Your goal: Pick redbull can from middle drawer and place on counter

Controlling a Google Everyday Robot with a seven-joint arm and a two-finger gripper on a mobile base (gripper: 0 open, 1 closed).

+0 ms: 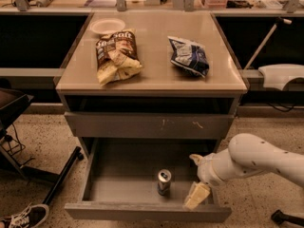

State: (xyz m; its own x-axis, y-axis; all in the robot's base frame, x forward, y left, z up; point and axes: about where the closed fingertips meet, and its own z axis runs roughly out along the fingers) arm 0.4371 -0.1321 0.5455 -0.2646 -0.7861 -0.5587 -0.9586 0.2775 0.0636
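Note:
The redbull can (164, 181) stands upright on the floor of the open middle drawer (118, 177), near its front middle. My gripper (190, 181) is over the right part of the drawer, just right of the can and apart from it. It is open and empty, with one cream finger (195, 158) toward the back and the other (196, 195) near the drawer's front wall. The tan counter (154, 63) is the cabinet's top, above the drawer.
A brown chip bag (116, 56), a dark blue chip bag (188, 56) and a white paper bowl (107, 26) lie on the counter. A shut drawer front with whitish scratches (152, 126) is above the open drawer. A black chair base (61, 177) and a shoe (21, 216) are at the left.

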